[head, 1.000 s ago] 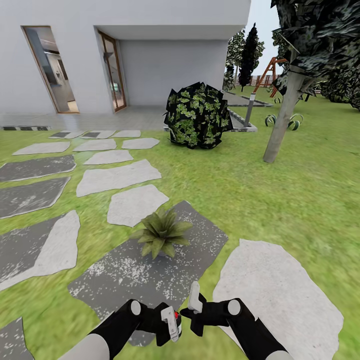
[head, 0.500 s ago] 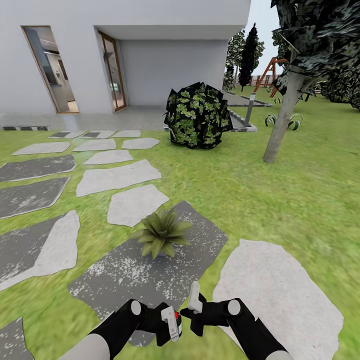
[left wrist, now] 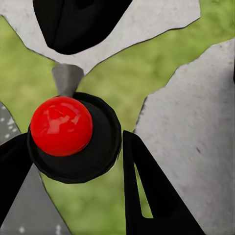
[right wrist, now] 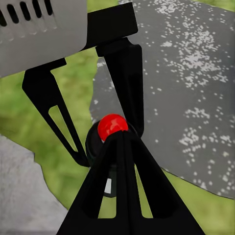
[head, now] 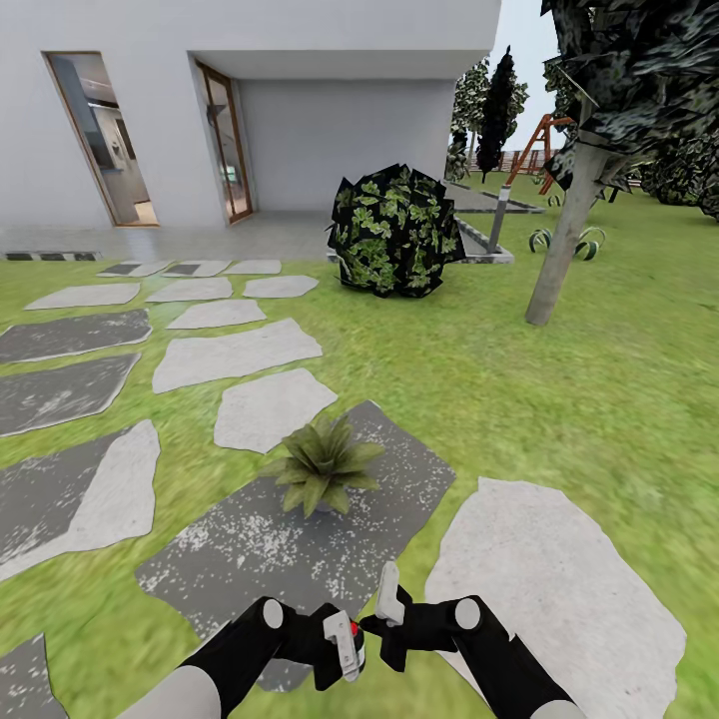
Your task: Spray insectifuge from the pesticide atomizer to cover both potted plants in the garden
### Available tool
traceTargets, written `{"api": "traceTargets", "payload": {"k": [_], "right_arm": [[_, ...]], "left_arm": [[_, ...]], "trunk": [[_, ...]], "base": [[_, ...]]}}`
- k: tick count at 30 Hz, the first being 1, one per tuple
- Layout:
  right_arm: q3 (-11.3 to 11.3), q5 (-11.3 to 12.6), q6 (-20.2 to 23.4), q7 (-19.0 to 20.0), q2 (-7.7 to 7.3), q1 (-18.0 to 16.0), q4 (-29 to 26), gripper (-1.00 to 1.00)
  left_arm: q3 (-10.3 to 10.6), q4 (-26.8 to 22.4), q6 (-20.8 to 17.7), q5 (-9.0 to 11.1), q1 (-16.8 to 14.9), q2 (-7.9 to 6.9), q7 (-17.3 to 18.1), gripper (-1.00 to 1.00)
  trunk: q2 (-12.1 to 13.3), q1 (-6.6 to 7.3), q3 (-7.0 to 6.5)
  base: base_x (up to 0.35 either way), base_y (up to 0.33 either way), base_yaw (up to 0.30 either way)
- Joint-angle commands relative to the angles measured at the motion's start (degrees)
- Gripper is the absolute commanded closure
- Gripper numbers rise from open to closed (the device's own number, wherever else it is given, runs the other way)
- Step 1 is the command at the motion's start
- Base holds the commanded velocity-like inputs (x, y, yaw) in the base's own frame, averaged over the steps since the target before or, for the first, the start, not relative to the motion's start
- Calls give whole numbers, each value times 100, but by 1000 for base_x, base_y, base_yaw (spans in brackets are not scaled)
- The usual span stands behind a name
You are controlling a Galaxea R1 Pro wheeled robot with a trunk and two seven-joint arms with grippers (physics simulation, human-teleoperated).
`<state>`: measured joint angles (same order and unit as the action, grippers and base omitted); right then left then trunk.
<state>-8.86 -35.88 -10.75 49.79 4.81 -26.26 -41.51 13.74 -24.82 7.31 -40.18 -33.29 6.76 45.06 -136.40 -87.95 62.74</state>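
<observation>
Where we are standing: we are facing the garden lawn (head: 519,389) and looking down over both arms, which are meeting low at 6 o'clock.
Left gripper (head: 342,644): it is pinching the atomizer (head: 352,631); in the left wrist view its black fingers (left wrist: 147,196) are sitting on either side of the bottle's round dark top and seem to be touching it.
Atomizer: we are seeing it from above in the wrist views, as a dark disc with a glossy red knob (left wrist: 61,126) and a grey spout beside it; in the right wrist view a small white patch is showing lower on its body.
Right gripper (head: 389,604): its fingers are pressed together into one point (right wrist: 122,142) and are holding nothing; that point is aiming at the red knob, just beside the left gripper.
Plant (head: 322,467): it is standing upright on a dark speckled slab (head: 250,549) at 12 o'clock, near the grippers but apart from them.
Pale slab (head: 559,589): it is lying between 4 and 5 o'clock, beside the right arm.
Bush (head: 395,232): it is sitting well beyond the plant, at 12 o'clock.
Tree trunk (head: 564,250): it is leaning at 1 o'clock.
House (head: 300,100): it is filling the far side from 10 to 12 o'clock.
</observation>
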Motion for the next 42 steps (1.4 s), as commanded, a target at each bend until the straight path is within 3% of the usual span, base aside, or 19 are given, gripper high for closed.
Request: {"api": "traceTargets", "payload": {"k": [1, 29, 32, 36, 42], "right_arm": [[7, -60, -41, 4, 2, -2, -6, 100], [7, -60, -41, 4, 2, -2, 0, 100], [7, -60, -41, 4, 2, -2, 2, 100], [1, -60, -41, 4, 2, -2, -1, 100], [-1, -68, -41, 4, -2, -2, 2, 100]], "left_arm": [[-3, -6, 51, -56, -2, 1, 3, 100], [-7, 18, 35, -68, -5, 6, 11, 100], [-5, 65, 12, -104, 3, -121, -10, 100], [-3, 72, -19, -112, 0, -623, -10, 100], [0, 73, -28, -113, 4, -1161, -6, 100]], "trunk": [[-2, 1, 5], [-2, 1, 5], [-2, 1, 5], [-2, 1, 5], [-2, 1, 5]], "base": [[0, 0, 0], [0, 0, 0], [0, 0, 0], [0, 0, 0], [0, 0, 0]]}}
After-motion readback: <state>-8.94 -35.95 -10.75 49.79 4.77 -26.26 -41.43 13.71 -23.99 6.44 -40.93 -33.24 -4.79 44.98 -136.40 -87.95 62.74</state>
